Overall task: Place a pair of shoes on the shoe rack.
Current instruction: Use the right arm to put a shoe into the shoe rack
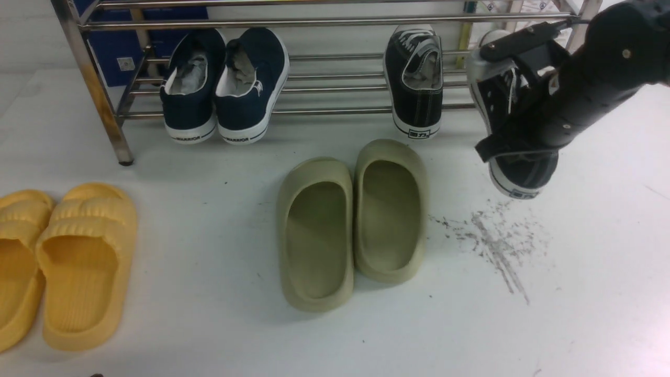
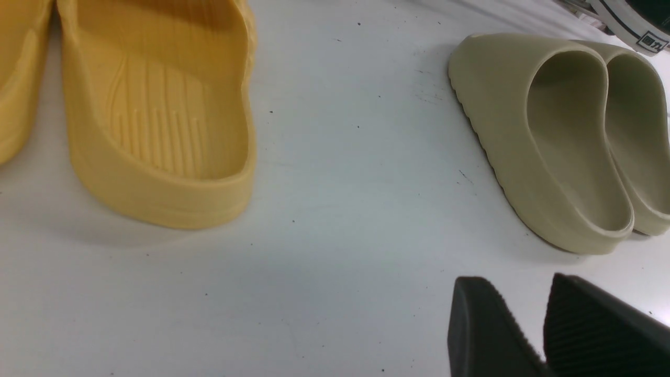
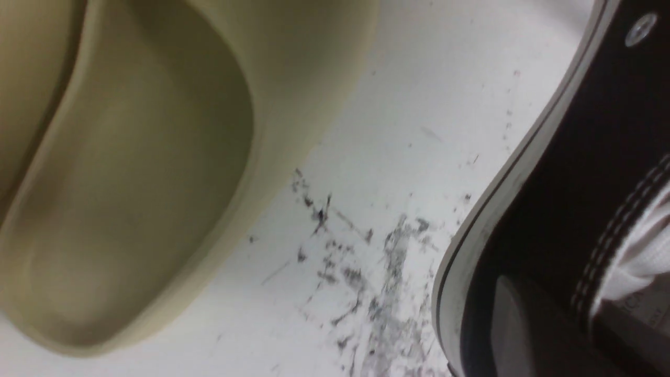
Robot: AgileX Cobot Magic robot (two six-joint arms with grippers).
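Note:
One black canvas sneaker [image 1: 416, 78] with a white sole rests on the steel shoe rack [image 1: 335, 23], heel toward me, right of centre. My right gripper [image 1: 502, 146] is shut on the side wall of the other black sneaker [image 1: 523, 175] and holds it off the floor, toe up, at the rack's right end. In the right wrist view the gripper [image 3: 576, 324] pinches the collar of this sneaker [image 3: 576, 157], one finger outside and one inside. My left gripper [image 2: 515, 283] is open and empty low over the floor; it is outside the front view.
A navy laceless pair [image 1: 225, 84] sits on the rack's left part. Olive-green slippers [image 1: 356, 220] lie on the white floor in front of the rack, yellow slippers [image 1: 68, 262] at the near left. Dark scuff marks [image 1: 492, 241] lie below the held sneaker.

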